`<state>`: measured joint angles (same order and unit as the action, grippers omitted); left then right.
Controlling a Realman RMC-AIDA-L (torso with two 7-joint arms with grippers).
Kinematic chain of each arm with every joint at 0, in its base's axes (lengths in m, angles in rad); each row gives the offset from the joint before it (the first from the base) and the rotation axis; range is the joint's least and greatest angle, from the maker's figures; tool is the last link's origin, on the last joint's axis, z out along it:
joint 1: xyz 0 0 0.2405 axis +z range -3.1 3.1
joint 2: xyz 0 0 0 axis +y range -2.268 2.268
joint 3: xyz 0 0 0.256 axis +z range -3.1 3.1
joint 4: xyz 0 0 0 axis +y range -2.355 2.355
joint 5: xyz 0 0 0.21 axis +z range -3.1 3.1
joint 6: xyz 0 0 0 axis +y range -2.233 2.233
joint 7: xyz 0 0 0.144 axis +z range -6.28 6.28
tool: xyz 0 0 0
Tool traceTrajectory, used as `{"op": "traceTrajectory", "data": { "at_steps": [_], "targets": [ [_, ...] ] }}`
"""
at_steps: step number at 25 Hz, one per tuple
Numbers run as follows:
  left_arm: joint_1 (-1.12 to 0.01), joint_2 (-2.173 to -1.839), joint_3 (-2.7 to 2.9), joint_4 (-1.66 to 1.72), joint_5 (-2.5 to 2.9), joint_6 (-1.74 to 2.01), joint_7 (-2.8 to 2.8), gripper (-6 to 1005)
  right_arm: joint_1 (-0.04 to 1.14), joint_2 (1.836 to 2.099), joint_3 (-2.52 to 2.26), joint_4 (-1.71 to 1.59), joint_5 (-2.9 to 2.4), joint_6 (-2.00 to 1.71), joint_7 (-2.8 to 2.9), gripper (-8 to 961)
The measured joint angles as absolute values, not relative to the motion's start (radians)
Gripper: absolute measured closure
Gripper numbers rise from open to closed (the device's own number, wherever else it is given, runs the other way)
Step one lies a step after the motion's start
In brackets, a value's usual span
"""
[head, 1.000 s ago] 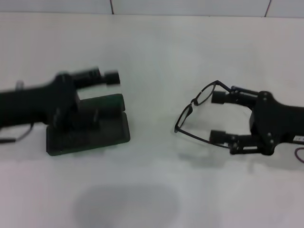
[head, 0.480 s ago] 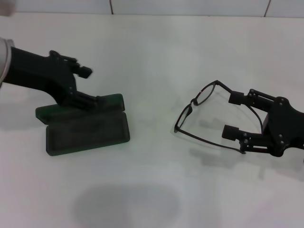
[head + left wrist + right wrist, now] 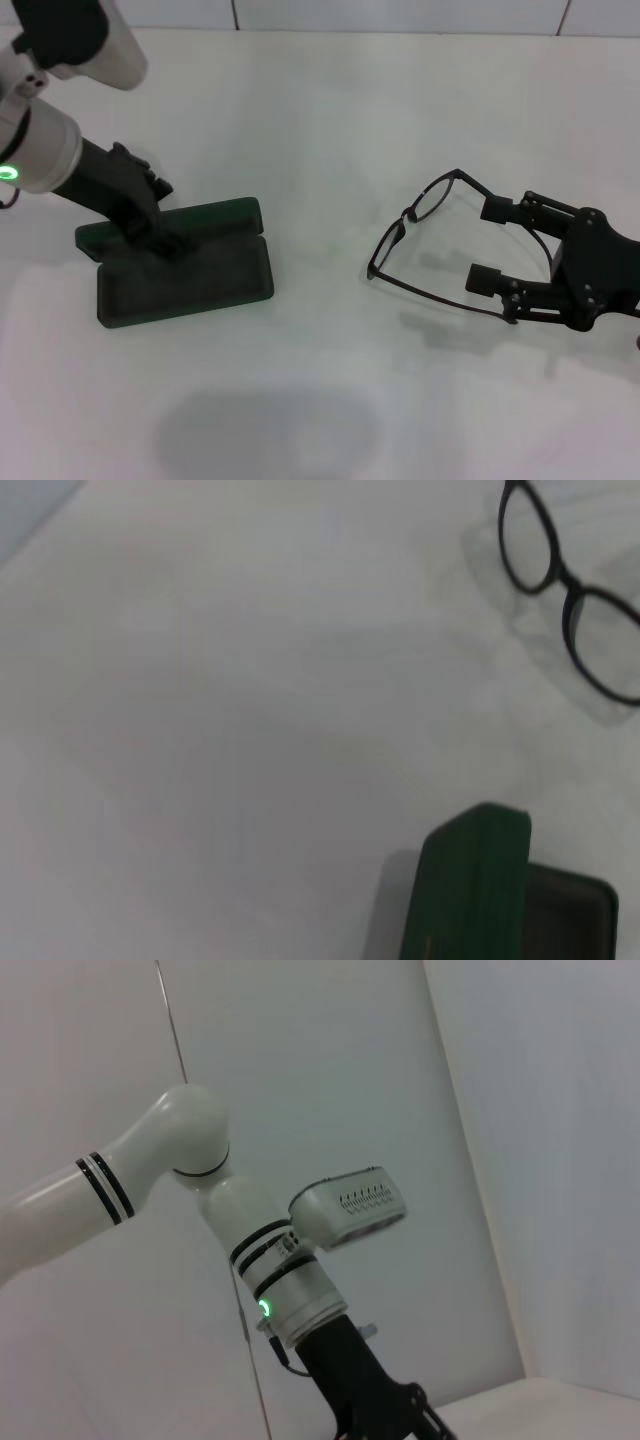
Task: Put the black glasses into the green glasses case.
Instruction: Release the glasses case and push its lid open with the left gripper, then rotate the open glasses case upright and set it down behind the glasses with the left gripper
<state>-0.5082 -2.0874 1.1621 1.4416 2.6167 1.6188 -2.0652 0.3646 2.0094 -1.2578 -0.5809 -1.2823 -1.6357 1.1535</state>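
The green glasses case lies open at the table's left, its lid part raised and the dark lining showing. My left gripper points down onto the lid's near edge. The black glasses rest unfolded on the table at the right, lenses toward the case. My right gripper is open and empty, its fingers between the two temple arms. The left wrist view shows the case's green edge and the glasses beyond.
White table with a tiled wall edge behind. The right wrist view shows only my left arm against a pale wall.
The case lid is still part raised. My left arm has come down, its gripper shifting left along the lid. My right gripper backed slightly right, then stayed still.
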Motion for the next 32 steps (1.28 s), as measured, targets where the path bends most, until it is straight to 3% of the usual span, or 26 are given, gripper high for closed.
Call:
{"op": "traceTrajectory", "data": {
  "at_steps": [9, 21, 23, 32],
  "targets": [
    [-0.560, -2.083, 1.171, 1.355, 2.662, 1.613, -2.123, 235, 0.366, 2.011, -1.256, -0.581, -1.281, -1.618, 1.153, 91],
    [-0.561, -2.088, 1.189, 1.416, 2.660, 1.613, -2.124, 684, 0.357, 2.011, -1.251, -0.581, -1.285, -1.626, 1.153, 92],
    [-0.558, -2.089, 1.191, 1.453, 2.640, 1.610, -2.124, 806, 0.361, 2.011, -1.257, -0.581, -1.292, -1.645, 1.154, 93],
    [-0.612, -2.088, 1.367, 1.509, 2.575, 1.378, -2.089, 804, 0.391, 2.012, -1.288, -0.587, -1.341, -1.733, 1.160, 94]
  ]
}}
